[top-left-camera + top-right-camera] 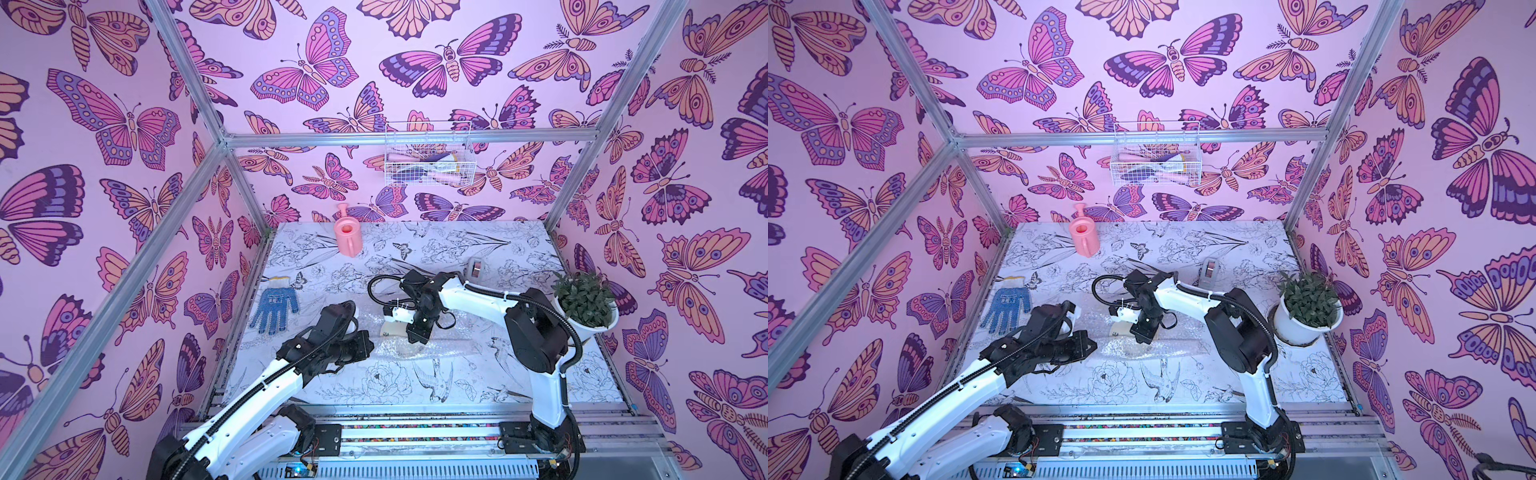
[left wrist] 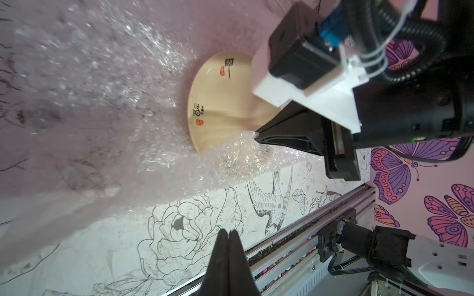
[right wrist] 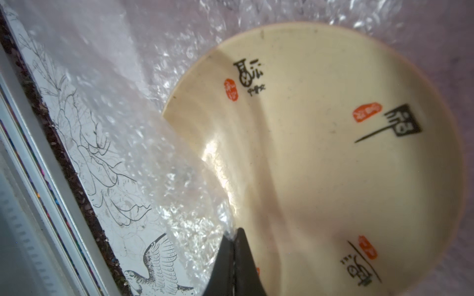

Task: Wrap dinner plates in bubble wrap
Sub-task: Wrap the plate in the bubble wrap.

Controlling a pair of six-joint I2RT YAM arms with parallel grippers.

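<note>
round cream plate with dark and red motifs (image 3: 320, 153) lay face-up on clear bubbled plastic sheet (image 1: 457, 332), long axis left-right, mid table (image 1: 415, 257) | right gripper (image 3: 234, 234) pinched sheet's edge over plate | left gripper (image 2: 228, 232) closed, empty

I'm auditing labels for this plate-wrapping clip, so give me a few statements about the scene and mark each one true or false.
1. The right tool is shut on an edge of the clear crinkly bubble wrap sheet. True.
2. The small round cream plate with dark and red motifs is completely covered by wrap. False: most of its face is bare; only one fold overlaps its rim.
3. The left tool is open wide. False: its jaws are pressed together.
4. The blue dotted fabric glove lies flat on the flower-printed table. True.
5. The pink plastic watering can stands near the back wall. True.
</note>
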